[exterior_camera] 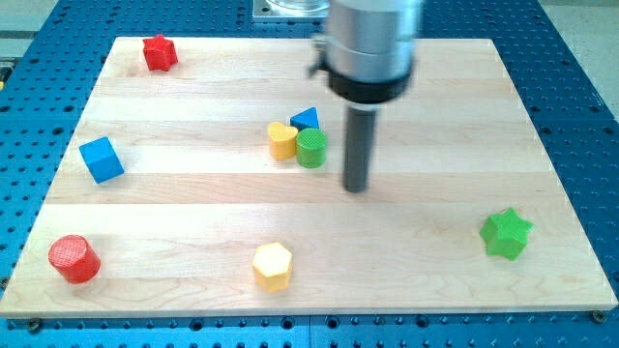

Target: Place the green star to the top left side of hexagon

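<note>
The green star (506, 234) lies near the view's lower right on the wooden board (193, 193). The yellow hexagon (273, 266) lies near the view's bottom, left of centre. My tip (357, 188) is near the board's middle, well left of and above the green star, and up and to the right of the hexagon. It touches neither.
A yellow heart (281, 141), a green cylinder (311, 148) and a blue triangle (306, 119) cluster just left of the rod. A blue cube (102, 159) is at the left, a red star (160, 52) at top left, a red cylinder (74, 259) at bottom left.
</note>
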Motion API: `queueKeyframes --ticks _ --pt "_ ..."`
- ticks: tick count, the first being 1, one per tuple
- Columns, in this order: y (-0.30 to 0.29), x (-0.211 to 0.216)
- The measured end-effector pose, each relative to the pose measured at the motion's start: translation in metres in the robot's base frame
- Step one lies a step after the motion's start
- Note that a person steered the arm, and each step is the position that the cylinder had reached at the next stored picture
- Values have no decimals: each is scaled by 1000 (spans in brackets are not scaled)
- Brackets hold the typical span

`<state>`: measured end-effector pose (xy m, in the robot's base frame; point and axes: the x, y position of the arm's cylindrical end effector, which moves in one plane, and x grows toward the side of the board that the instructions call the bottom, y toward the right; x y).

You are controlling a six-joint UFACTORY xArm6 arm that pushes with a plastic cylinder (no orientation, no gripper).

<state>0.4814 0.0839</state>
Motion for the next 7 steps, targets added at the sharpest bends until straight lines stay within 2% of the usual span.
queueKeyframes --ticks 1,2,3,4,5,6,7 --pt "92 -3" --pt "164 -28" --pt "203 23" --pt "156 69" --pt "64 65" --pt "58 42" --pt "112 73"
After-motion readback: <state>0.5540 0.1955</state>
